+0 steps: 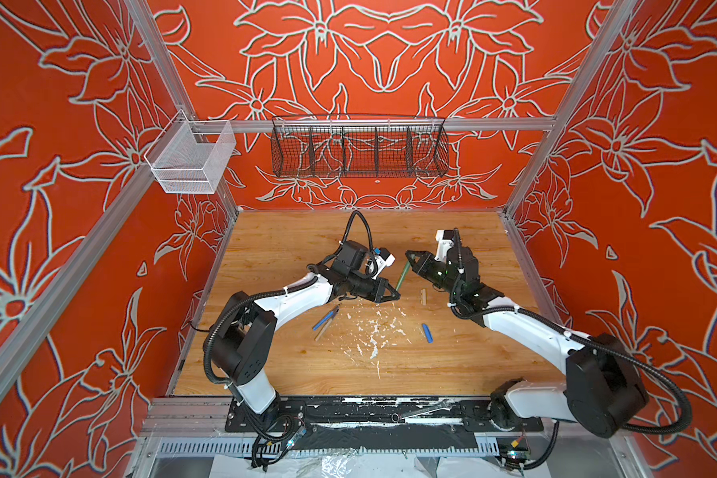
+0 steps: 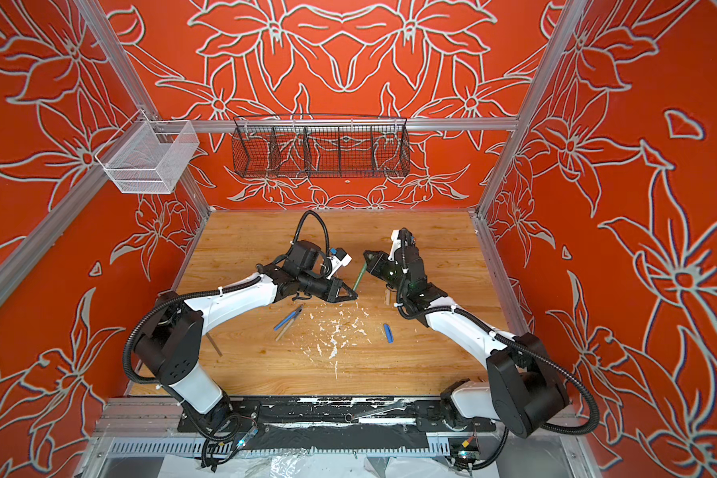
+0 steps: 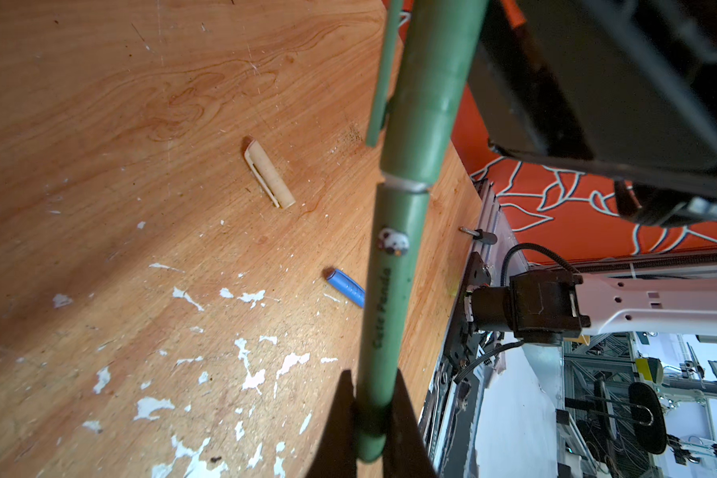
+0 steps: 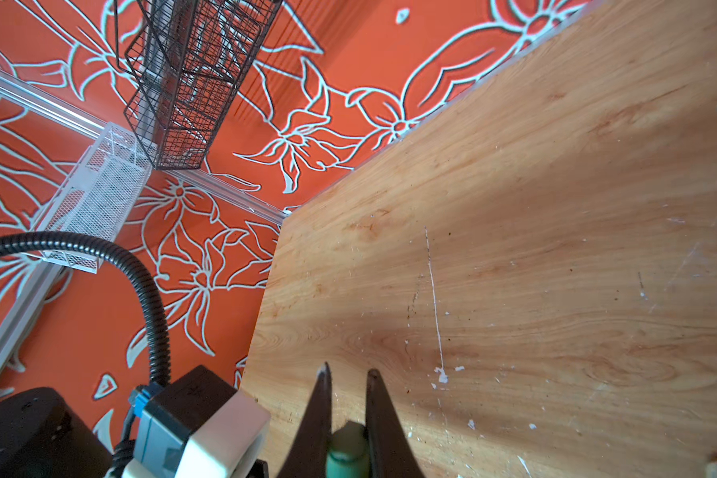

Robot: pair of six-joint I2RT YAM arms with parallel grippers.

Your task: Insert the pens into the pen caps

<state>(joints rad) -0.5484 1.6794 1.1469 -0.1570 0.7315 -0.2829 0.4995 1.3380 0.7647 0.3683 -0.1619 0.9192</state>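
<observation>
Orange floral walls, wooden tabletop (image 1: 266, 248) flecked with white paint chips. Left claw (image 1: 395, 295) was clamped on the lower end of the olive green pen (image 1: 401, 279), which sat tilted across the gap between the two claws. Right claw (image 1: 409, 254) was closed on the olive green cap (image 3: 427, 95) at the pen's upper end. In the left wrist view, cap and pen ran in one line and met at a thin silver ring. Blue pen (image 1: 323, 321) and beige pen (image 1: 323, 331) lay side by side on the tabletop near the left arm, dark tips together. Blue cap (image 1: 427, 333) lay alone, well apart from them, toward the right arm. Beige cap (image 1: 422, 296) lay just beside the right arm's wrist.
</observation>
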